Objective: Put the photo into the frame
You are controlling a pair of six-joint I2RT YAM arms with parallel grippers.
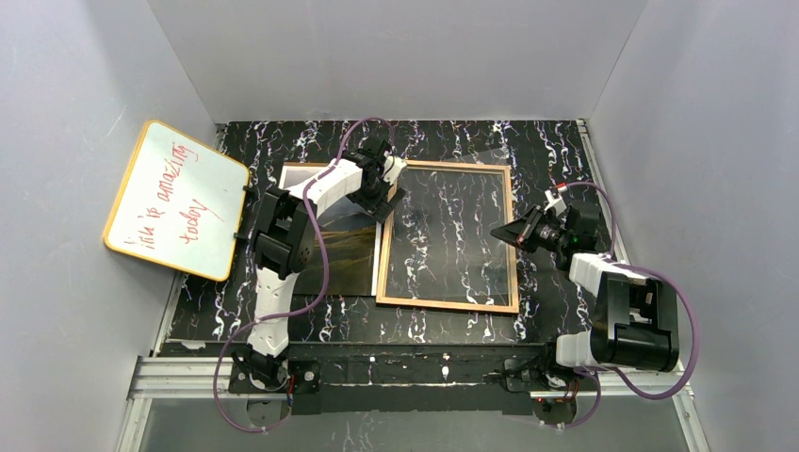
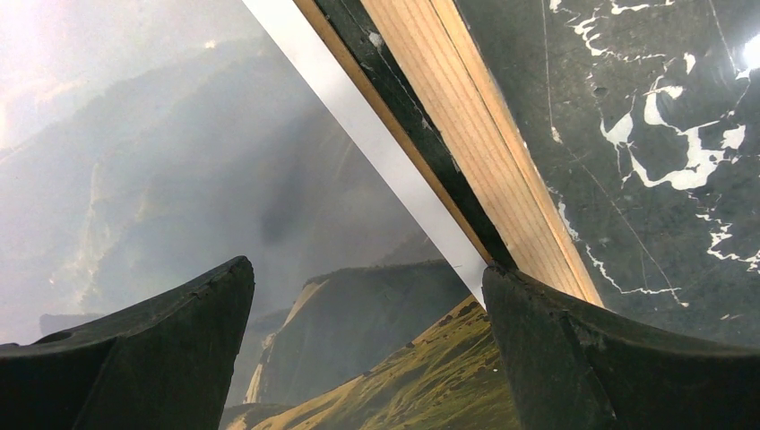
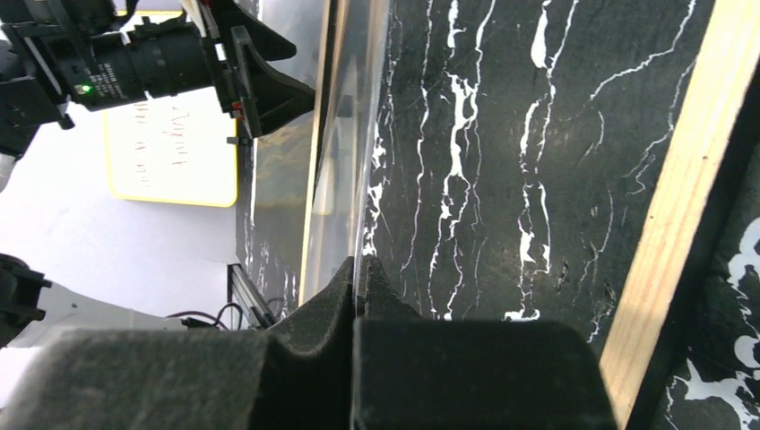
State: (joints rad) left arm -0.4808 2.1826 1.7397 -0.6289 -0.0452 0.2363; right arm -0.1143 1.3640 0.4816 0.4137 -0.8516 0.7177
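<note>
The frame (image 1: 447, 303) lies tan-wood side up in the middle of the black marbled table. The photo (image 1: 347, 259) lies flat just left of it, partly hidden under my left arm. My left gripper (image 1: 386, 198) is open and empty, low over the photo's right edge. In the left wrist view the photo (image 2: 179, 179) fills the gap between the fingers (image 2: 609, 358), and the frame's wood rail (image 2: 484, 152) runs beside its white border. My right gripper (image 3: 360, 269) is shut on the edge of a clear plastic sheet (image 3: 358, 134) and holds it tilted up over the frame's right side (image 1: 499, 231).
A yellow-edged whiteboard (image 1: 174, 198) with red writing leans against the left wall. Grey walls close in the table on three sides. The frame's right rail (image 3: 690, 179) lies below my right gripper. Purple cables loop round both arms.
</note>
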